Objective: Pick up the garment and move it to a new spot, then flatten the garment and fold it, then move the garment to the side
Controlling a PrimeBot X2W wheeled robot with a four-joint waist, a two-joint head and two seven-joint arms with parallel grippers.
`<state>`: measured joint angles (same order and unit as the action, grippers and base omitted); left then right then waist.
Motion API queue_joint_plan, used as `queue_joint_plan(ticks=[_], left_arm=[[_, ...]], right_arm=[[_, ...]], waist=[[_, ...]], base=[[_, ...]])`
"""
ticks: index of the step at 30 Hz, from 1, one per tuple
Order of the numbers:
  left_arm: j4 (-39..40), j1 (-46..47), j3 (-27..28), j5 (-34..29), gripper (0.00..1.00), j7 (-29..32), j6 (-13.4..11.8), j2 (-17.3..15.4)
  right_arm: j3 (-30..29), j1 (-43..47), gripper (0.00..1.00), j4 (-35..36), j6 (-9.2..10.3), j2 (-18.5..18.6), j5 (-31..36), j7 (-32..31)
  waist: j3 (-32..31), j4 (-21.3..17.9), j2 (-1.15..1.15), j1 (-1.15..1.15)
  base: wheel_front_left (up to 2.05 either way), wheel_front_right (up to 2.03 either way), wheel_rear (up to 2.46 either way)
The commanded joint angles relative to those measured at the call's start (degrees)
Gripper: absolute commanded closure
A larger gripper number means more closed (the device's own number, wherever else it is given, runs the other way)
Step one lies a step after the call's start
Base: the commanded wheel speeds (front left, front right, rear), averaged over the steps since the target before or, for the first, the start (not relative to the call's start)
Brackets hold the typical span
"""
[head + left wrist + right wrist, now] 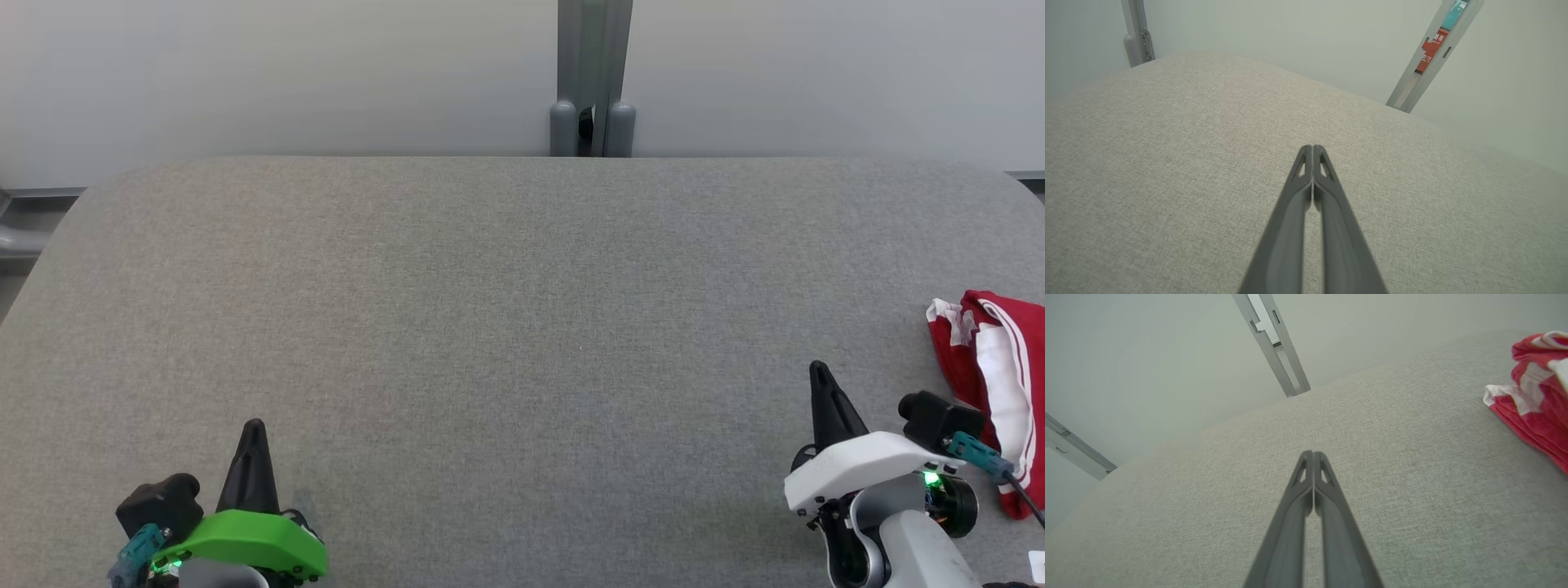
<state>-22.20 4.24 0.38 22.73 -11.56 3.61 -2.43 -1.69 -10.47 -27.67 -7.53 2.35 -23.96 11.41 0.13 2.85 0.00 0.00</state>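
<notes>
At right edge, garment (pixel 992 359) cut off

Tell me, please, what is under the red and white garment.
The garment lies bunched on the grey table, whose fabric shows around it. Anything beneath its folds is covered.

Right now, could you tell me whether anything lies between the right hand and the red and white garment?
Nothing visible does. The right hand, shut and empty, sits just left of the garment, bunched near the right edge of the table; bare grey surface lies between them.
</notes>
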Motion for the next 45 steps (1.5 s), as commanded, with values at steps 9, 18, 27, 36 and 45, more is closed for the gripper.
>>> queue_joint_plan(ticks=[9,18,27,36,45], left_arm=[[2.4,1.0,0.9,10.2,1.0,2.3,0.8,-0.3],[3.2,1.2,1.6,18.1,1.0,4.4,1.2,-0.3],[3.9,1.4,2.2,25.1,1.0,6.3,1.6,-0.4],[4.6,1.6,2.8,31.4,1.0,8.0,2.0,-0.4],[5.2,1.8,3.3,37.4,1.0,9.5,2.3,-0.4]], right_arm=[[-0.6,0.3,1.0,3.1,0.01,0.3,-9.9,-2.3],[-1.2,0.9,1.0,4.6,0.02,0.4,-17.6,-4.3],[-1.7,1.3,1.0,5.9,0.02,0.4,-24.6,-6.2],[-2.1,1.7,1.0,7.1,0.03,0.5,-30.8,-7.9],[-2.6,2.2,1.0,8.1,0.02,0.5,-36.6,-9.5]], waist=[[0.0,-0.2,0.0,0.0],[0.0,-0.5,0.0,0.0],[0.0,-0.7,0.0,0.0],[0.0,-0.9,0.0,0.0],[0.0,-1.1,0.0,0.0]], base=[[0.0,0.0,0.0],[0.0,0.0,0.0],[0.0,0.0,0.0],[0.0,0.0,0.0],[0.0,0.0,0.0]])
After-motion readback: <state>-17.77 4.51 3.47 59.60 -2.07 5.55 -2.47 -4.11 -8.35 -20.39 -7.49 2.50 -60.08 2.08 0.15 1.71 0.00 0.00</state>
